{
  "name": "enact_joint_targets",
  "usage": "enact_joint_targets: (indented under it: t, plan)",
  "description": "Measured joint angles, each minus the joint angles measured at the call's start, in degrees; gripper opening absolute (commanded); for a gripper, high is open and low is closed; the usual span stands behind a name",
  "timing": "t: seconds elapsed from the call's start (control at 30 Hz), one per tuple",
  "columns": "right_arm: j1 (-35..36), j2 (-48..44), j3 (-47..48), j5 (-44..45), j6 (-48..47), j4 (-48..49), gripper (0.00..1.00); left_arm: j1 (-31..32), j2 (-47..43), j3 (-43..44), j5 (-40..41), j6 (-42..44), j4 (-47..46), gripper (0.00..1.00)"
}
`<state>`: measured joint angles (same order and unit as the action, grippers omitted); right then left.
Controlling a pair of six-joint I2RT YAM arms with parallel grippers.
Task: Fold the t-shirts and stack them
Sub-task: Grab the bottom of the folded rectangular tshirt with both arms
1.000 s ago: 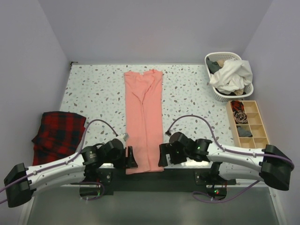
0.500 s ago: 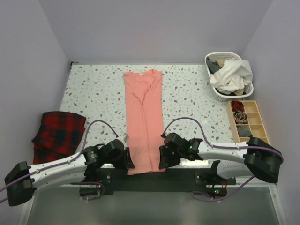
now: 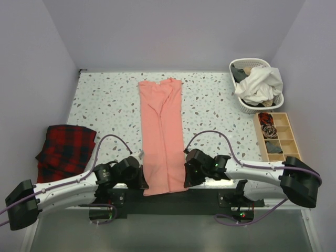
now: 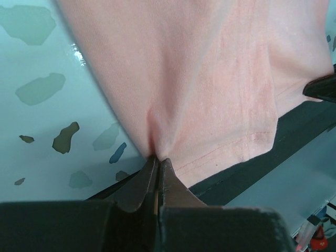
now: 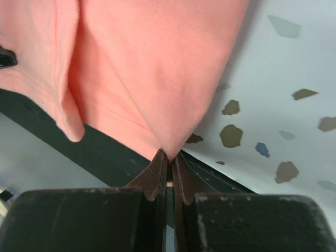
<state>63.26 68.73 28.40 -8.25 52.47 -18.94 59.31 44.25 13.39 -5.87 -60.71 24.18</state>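
Note:
A salmon-pink t-shirt (image 3: 161, 134), folded into a long narrow strip, lies down the middle of the table from far to near. My left gripper (image 3: 144, 182) is shut on the strip's near left corner; in the left wrist view the pink cloth (image 4: 210, 94) puckers into the closed tips (image 4: 158, 157). On the opposite side my right gripper (image 3: 185, 181) is shut on the near right corner, and the right wrist view shows the cloth (image 5: 152, 73) pinched to a point between the tips (image 5: 170, 154). The hem hangs over the dark near edge.
A red-and-black plaid cloth (image 3: 65, 150) lies folded at the left edge. A white basket (image 3: 256, 85) full of clothes stands at the far right, with a wooden divider tray (image 3: 277, 138) in front of it. The black mounting bar (image 3: 173, 198) runs along the near edge.
Both grippers have come down slightly at the shirt's near corners and shut on the cloth. The near hem has bunched slightly.

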Motion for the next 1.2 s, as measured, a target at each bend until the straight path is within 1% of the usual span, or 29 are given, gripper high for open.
enact_joint_targets:
  t: [0.13,0.3,0.37,0.43,0.7,0.87,0.97,1.07,1.2]
  plan:
    - [0.0,-1.3,0.5,2.3,0.0,-2.9,0.0,0.0,-0.2,0.1,0.1,0.0,0.5,0.0]
    - [0.0,-1.1,0.7,3.2,0.0,-4.3,0.0,0.0,0.3,0.3,0.1,0.0,0.5,0.0]
    - [0.0,-0.5,0.7,3.2,0.0,-4.1,0.04,0.0,0.7,0.5,0.1,0.1,0.5,0.0]
    - [0.0,-0.2,0.7,2.8,0.0,-3.8,0.0,0.0,1.0,0.6,0.1,0.2,0.5,0.0]
    - [0.0,0.6,1.0,2.1,-1.2,-3.1,0.0,0.0,1.2,1.3,0.1,0.4,1.0,0.0]
    - [0.0,-0.3,5.4,3.8,-4.0,-6.2,0.0,0.1,1.7,7.3,1.2,1.8,6.3,0.0]
    - [0.0,-1.3,9.5,6.1,-6.1,-7.9,0.0,0.1,2.3,11.7,2.7,2.8,7.2,0.0]
    - [0.0,-1.6,11.9,7.4,-7.6,-8.4,0.0,0.1,2.8,13.7,3.8,3.2,7.3,0.0]
    - [0.0,-1.7,12.2,8.8,-8.7,-10.0,0.0,0.1,2.8,13.9,5.1,3.3,9.3,0.0]
